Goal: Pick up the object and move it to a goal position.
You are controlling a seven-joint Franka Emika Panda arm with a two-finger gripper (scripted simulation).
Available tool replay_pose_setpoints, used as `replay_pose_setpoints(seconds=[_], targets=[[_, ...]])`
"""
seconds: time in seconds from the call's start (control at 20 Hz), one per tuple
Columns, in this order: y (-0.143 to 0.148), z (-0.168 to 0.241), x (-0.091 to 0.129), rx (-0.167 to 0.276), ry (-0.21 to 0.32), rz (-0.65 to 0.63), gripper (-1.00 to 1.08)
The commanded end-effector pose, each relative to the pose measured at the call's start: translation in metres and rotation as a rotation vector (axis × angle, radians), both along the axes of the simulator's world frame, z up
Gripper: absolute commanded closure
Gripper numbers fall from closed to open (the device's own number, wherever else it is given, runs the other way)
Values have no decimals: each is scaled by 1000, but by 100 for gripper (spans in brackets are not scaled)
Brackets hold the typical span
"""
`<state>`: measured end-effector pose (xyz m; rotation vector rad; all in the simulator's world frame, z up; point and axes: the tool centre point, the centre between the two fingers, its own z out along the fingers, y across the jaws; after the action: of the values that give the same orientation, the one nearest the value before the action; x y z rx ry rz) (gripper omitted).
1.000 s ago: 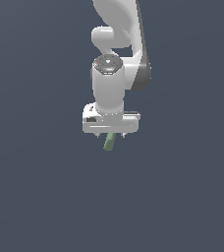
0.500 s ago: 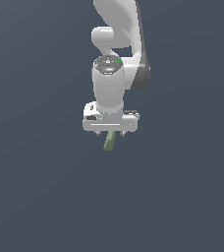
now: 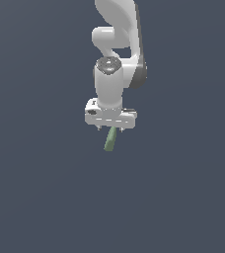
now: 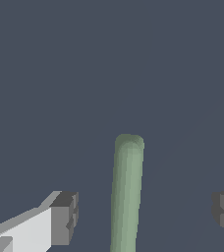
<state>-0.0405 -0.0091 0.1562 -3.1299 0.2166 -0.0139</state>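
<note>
Background was just flat dark blue-grey everywhere, no edges or anything else we could pick out. In the exterior view we had the white arm (image 3: 115, 54) coming down from the top of the frame, wrist pointing straight down, with the gripper (image 3: 110, 129) at the bottom of it. The object (image 3: 110, 139), a dull-green stick, poked out below the gripper, tilted so its lower end leaned toward the exterior view's left.

From the wrist view the gripper (image 4: 143, 211) looked wide open: one grey fingertip (image 4: 65, 218) sat well off to one side of the object (image 4: 127, 194) and the other well off on the far side, with clear gaps both ways. So nothing was pinching the stick that we could see.

Compared with a second ago we honestly saw a small difference: arm and gripper a little higher in frame and slightly turned, showing more of the stick, but same stick angle, same spot for the stick.
</note>
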Motion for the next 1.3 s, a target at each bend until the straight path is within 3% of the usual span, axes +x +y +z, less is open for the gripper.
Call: replay_pose_setpoints(seconds=[0.0, 0.35, 0.7, 1.25], targets=[[-1, -4, -10, -1, 4, -29, -92], [-2, -10, -26, -3, 9, -69, -92], [-2, -15, -25, -3, 9, -68, -92], [-2, -58, -27, -3, 9, -70, -92]])
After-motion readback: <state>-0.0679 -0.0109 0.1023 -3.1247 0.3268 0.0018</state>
